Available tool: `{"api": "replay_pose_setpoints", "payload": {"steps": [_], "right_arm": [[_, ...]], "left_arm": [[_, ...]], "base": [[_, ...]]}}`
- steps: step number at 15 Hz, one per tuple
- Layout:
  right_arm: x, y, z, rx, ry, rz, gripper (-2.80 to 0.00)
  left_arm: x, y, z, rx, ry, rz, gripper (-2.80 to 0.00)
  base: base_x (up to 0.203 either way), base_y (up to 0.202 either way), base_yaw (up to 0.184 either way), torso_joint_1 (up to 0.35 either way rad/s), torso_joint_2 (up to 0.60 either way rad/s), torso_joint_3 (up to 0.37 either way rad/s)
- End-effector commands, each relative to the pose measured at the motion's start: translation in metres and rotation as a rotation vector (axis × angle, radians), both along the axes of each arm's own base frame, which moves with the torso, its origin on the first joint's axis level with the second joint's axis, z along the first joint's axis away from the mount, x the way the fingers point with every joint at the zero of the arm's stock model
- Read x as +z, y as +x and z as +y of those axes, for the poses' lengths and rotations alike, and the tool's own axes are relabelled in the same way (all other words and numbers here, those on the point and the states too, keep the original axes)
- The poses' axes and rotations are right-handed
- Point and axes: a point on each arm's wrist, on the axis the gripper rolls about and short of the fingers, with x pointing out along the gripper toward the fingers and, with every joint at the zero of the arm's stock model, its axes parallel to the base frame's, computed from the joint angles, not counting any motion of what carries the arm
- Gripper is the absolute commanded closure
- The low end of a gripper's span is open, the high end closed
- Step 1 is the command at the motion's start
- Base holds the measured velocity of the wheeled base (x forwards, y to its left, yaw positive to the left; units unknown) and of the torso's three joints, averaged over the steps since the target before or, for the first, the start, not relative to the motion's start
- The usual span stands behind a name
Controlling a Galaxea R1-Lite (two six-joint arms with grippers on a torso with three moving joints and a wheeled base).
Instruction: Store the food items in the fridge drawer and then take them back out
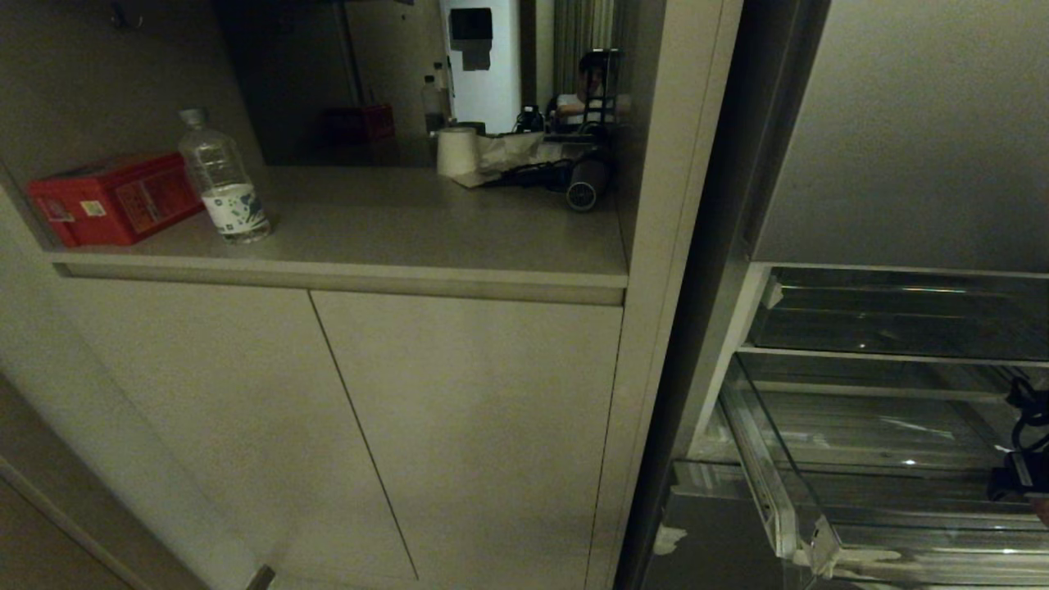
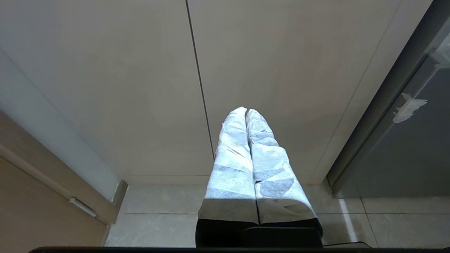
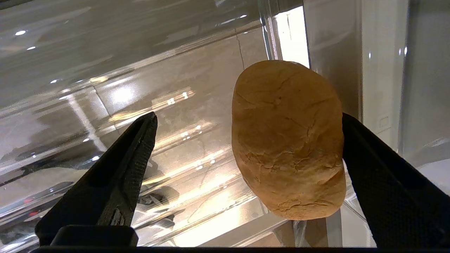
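Fridge drawer (image 1: 819,524) stands pulled out at the lower right of the head view, clear-walled, with a shallower clear tray (image 1: 893,315) above it; left of the fridge runs a cabinet (image 1: 459,426) whose counter carries a water bottle (image 1: 223,182) and a red box (image 1: 115,199), none of them part of the job. Right gripper (image 3: 246,147) reaches into the drawer; the head view catches only a dark sliver of it at the right edge (image 1: 1020,475). Its jaws are spread wide, and the orange-brown food item (image 3: 288,140), a crusty roll by the look of it, sits between them over the ribbed clear floor, hard up against one finger (image 3: 379,182) with a broad gap to the other finger (image 3: 116,182). Nothing is pinched; whether the roll rests on the drawer floor or leans on that finger cannot be told. The green food item shows in no view. Left gripper (image 2: 246,112) hangs parked low in front of the cabinet doors, its wrapped fingers pressed together, empty. Step is ambiguous: either the roll is just set down, or a pick-up is being lined up. If retrieving, the next move probably calls for centring the jaws on the roll and closing gently, since the crust looks soft; if storing, a straight lift clear of the drawer's front rim.
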Motion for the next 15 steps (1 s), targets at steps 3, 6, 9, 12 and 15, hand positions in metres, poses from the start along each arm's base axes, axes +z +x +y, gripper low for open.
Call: {"api": "replay_pose_setpoints", "payload": {"steps": [3, 6, 9, 12, 15], "right_arm": [[-0.004, -0.001, 0.0, -0.002, 0.001, 0.017, -2.8], [-0.006, -0.004, 0.002, -0.004, 0.01, 0.027, 0.0], [-0.001, -0.009, 0.003, -0.009, 0.007, 0.023, 0.0], [0.01, -0.012, 0.006, -0.009, -0.009, 0.0, 0.0], [0.015, -0.014, 0.007, -0.01, -0.015, -0.01, 0.0]], "left_arm": [[0.0, 0.0, 0.0, -0.001, 0.0, 0.003, 0.0], [0.0, 0.0, 0.0, 0.001, 0.0, 0.003, 0.0], [0.0, 0.0, 0.0, 0.001, 0.0, 0.003, 0.0], [0.0, 0.0, 0.0, 0.001, 0.0, 0.003, 0.0], [0.0, 0.0, 0.0, -0.001, 0.0, 0.003, 0.0]], "base": [[0.0, 0.0, 0.0, 0.0, 0.0, 0.0], [0.0, 0.0, 0.0, 0.0, 0.0, 0.0], [0.0, 0.0, 0.0, 0.0, 0.0, 0.0], [0.0, 0.0, 0.0, 0.0, 0.0, 0.0], [0.0, 0.0, 0.0, 0.0, 0.0, 0.0]]}}
